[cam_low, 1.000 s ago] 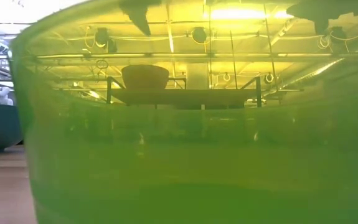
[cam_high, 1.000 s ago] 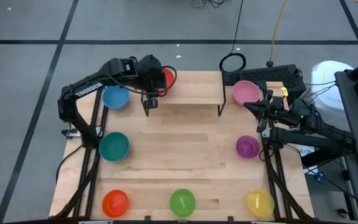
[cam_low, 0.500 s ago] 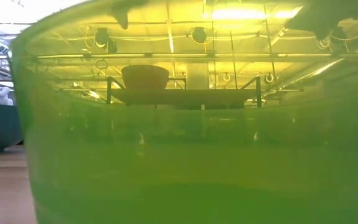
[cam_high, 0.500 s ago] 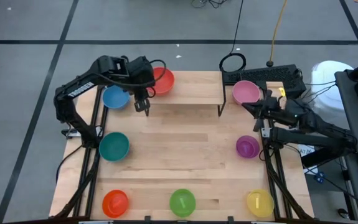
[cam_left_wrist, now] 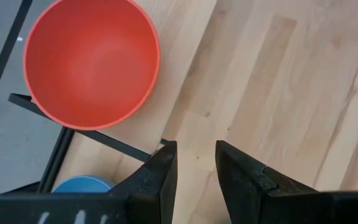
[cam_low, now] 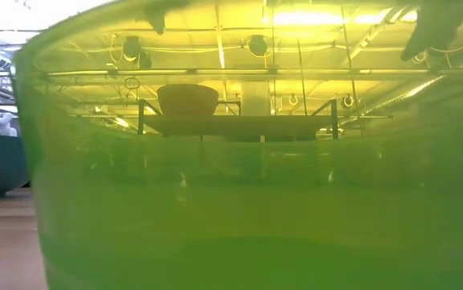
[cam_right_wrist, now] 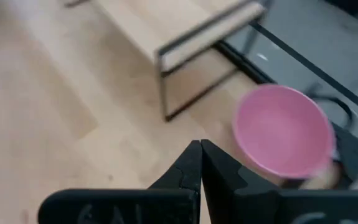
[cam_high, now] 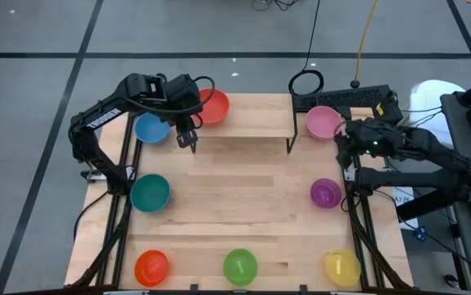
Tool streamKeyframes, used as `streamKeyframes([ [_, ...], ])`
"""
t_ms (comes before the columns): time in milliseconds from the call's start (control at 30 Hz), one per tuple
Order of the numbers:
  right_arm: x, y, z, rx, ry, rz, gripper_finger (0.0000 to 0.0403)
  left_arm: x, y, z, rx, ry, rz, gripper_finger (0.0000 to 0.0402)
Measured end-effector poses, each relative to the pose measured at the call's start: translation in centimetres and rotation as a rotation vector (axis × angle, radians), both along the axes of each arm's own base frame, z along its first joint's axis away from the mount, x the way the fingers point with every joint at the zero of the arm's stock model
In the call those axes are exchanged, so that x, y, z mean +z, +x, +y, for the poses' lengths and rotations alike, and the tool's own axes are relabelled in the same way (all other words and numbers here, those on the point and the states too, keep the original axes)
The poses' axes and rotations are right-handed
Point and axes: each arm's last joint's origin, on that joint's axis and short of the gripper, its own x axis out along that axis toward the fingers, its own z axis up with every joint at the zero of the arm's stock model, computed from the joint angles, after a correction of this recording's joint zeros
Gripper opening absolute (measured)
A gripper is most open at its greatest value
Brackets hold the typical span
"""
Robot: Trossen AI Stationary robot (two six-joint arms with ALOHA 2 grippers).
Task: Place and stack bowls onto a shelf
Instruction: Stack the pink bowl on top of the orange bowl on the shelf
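High view: left gripper (cam_high: 192, 146), fingers slightly apart and empty, hangs just beside the red bowl (cam_high: 212, 106) on the shelf (cam_high: 247, 123); right gripper (cam_high: 341, 138), closed and empty, hovers near the pink bowl (cam_high: 323, 121).

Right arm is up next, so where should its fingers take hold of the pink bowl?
Grip the pink bowl by its rim, coming straight down with one finger inside and one outside. It sits upright and open on the table, so the thin wall is exposed. The side nearest the right gripper looks easiest, away from the shelf.
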Motion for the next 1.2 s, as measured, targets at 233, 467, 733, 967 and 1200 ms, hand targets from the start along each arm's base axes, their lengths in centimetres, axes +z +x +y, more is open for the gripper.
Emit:
streamKeyframes([
  [233,0.6,2.3,-1.2,-0.08,-0.004,0.078,0.0002,0.0,0.0,0.0,-0.002,0.0,0.0,0.0115],
  [467,-0.3,4.8,-2.8,-0.064,-0.016,0.208,0.0002,0.0,0.0,0.0,-0.004,0.002,0.0,0.0115],
  [733,-1.0,6.6,-3.5,0.049,0.007,0.267,0.0001,0.0,0.0,0.0,-0.014,0.006,0.002,0.0115],
  [967,-0.9,6.8,-3.6,0.099,0.002,0.254,0.0001,0.0,0.0,0.0,-0.028,0.011,0.006,0.0115],
  [1200,-1.0,6.8,-4.1,0.053,-0.007,0.266,0.0026,0.0,0.0,0.0,-0.027,0.011,0.005,0.0115],
])
